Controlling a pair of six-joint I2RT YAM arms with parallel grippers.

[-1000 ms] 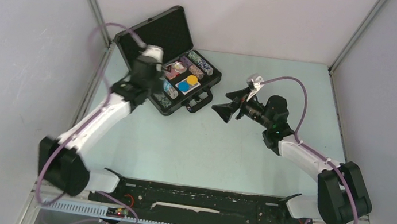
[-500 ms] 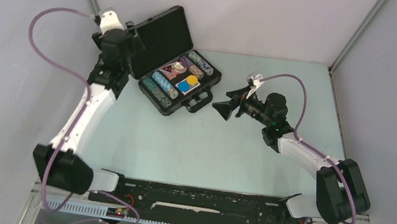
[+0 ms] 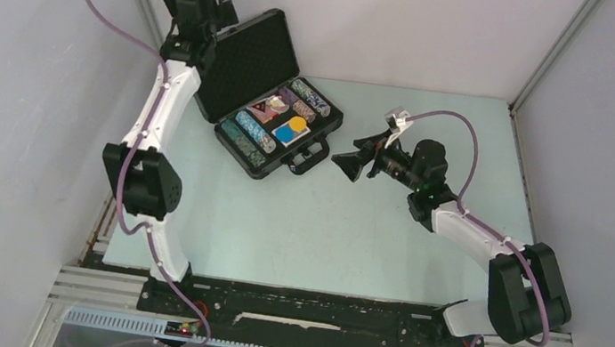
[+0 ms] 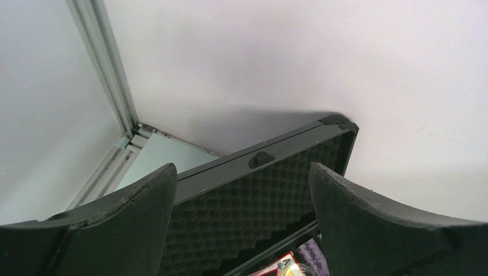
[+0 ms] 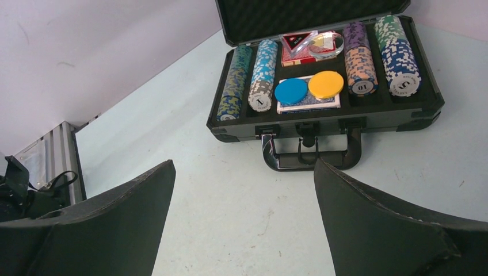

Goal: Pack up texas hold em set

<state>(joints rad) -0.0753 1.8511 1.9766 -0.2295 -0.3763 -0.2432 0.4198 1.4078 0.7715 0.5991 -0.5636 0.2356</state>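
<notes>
**Briefcase** [image 5: 391, 110]: black, on the far left part of your worktop [image 3: 323, 229]. The lid [image 3: 252, 58] is raised and leaning back, with its dimpled foam showing. The handle [image 5: 308, 156] lies flat on the worktop on the side facing the right hand.

**Contents, all in the foam tray:**
- Patterned chip rows [image 5: 263, 75], two at the left end and two at the right.
- In the middle, a blue disc [image 5: 290, 91] and a yellow disc [image 5: 326, 84] sit side by side on the blue-backed card deck [image 5: 308, 103].
- Behind them is a red pack with a clear round piece on it.

**Left hand** [image 4: 241, 175]: raised high above the lid's top edge. Its fingers are spread wide and you have nothing between them.

**Right hand** [image 5: 241, 169]: well above the worktop, near the handle but apart from it, pointed at the case. Its fingers are spread wide and it holds nothing.
</notes>
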